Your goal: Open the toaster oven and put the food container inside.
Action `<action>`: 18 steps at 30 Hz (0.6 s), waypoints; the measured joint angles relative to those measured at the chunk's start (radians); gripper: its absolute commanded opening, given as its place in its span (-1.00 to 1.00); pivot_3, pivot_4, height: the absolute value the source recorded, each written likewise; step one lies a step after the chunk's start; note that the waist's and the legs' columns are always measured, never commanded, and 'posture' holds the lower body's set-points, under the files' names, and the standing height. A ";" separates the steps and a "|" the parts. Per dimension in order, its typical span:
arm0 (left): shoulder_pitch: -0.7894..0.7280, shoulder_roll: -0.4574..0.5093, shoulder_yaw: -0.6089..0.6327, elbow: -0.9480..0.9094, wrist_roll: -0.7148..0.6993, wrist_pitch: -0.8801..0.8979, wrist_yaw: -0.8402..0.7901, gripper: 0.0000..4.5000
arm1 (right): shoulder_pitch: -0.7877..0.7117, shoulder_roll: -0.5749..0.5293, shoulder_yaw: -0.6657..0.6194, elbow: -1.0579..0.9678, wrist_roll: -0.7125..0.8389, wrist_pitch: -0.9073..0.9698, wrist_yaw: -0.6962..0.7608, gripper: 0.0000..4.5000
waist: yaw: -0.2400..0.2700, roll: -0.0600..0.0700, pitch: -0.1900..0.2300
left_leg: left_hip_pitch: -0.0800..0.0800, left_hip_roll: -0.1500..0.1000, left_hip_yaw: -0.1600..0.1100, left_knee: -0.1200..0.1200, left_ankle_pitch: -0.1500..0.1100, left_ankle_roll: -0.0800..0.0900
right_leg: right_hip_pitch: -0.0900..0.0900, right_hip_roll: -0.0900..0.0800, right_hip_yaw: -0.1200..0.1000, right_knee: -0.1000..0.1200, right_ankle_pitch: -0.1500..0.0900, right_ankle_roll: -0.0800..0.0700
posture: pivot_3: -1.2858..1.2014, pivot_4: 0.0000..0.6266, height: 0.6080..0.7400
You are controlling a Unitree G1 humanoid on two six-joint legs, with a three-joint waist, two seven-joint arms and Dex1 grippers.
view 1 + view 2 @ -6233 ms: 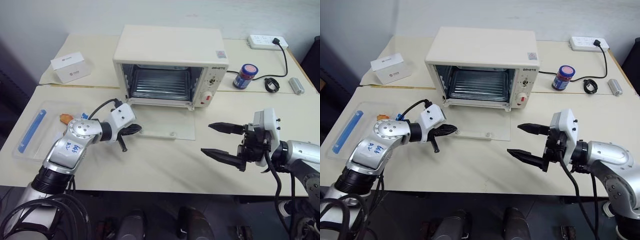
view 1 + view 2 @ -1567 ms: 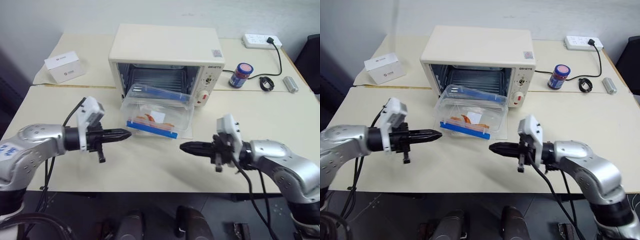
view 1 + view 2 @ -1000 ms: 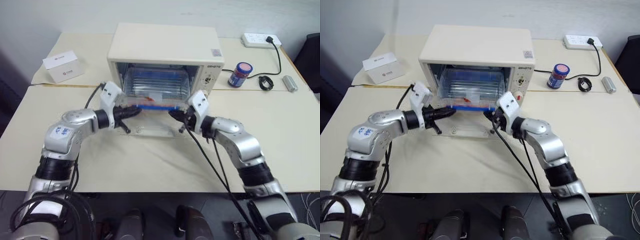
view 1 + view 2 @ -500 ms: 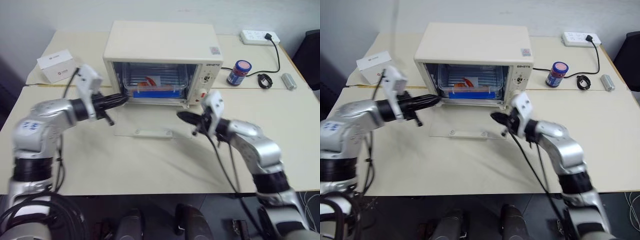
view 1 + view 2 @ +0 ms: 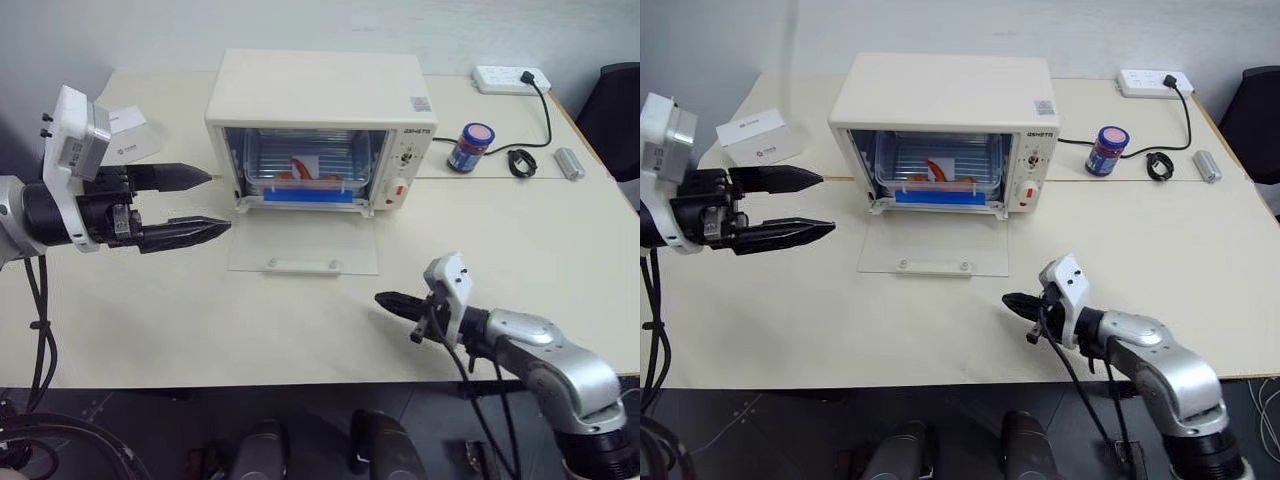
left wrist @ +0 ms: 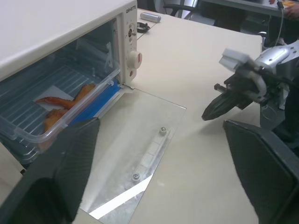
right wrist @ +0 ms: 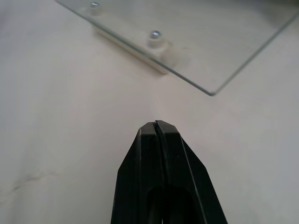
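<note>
The cream-white toaster oven (image 5: 320,90) stands at the back middle of the table, its glass door (image 5: 303,245) lying open and flat on the tabletop. Inside on the rack sits the clear food container (image 5: 305,180) with a blue clip at its front edge and orange food (image 6: 60,112) in it. My left gripper (image 5: 218,202) hovers open to the left of the oven, holding nothing. My right gripper (image 5: 380,298) is shut and empty, low over the table in front of the door's right corner (image 7: 210,88).
A small white cardboard box (image 5: 125,150) lies at the back left. Right of the oven are a jar with a red lid (image 5: 470,147), a coiled black cable (image 5: 518,160), a grey cylinder (image 5: 567,162) and a power strip (image 5: 510,75).
My left gripper has opened and pulled back and up, away from the oven mouth. My right gripper, now shut, has drawn back and down toward the table's front. The container stays in the oven.
</note>
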 measured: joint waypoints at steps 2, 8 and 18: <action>-0.004 0.004 -0.001 0.002 -0.001 -0.002 0.000 0.99 | -0.032 0.049 0.025 0.072 -0.045 -0.040 -0.027 -1.00 | -0.001 0.000 0.000 | 0.000 0.000 0.000 0.000 0.000 0.000 | 0.000 0.000 0.000 0.000 0.000 0.000 | 0.03 -0.52 1.00; -0.006 0.007 -0.001 0.001 0.002 -0.013 0.023 0.99 | -0.115 0.130 0.046 0.213 -0.106 -0.121 -0.049 -1.00 | -0.002 0.000 0.000 | 0.000 0.000 0.000 0.000 0.000 0.000 | 0.000 0.000 0.000 0.000 0.000 0.000 | 0.03 -0.52 1.00; 0.034 0.007 0.005 0.002 0.014 -0.051 0.038 0.99 | -0.320 0.005 -0.159 0.106 0.132 0.013 0.037 -1.00 | -0.001 0.001 0.000 | -0.001 0.000 0.000 0.000 0.000 0.000 | -0.001 0.000 0.000 0.000 0.000 0.000 | 0.03 -0.52 1.00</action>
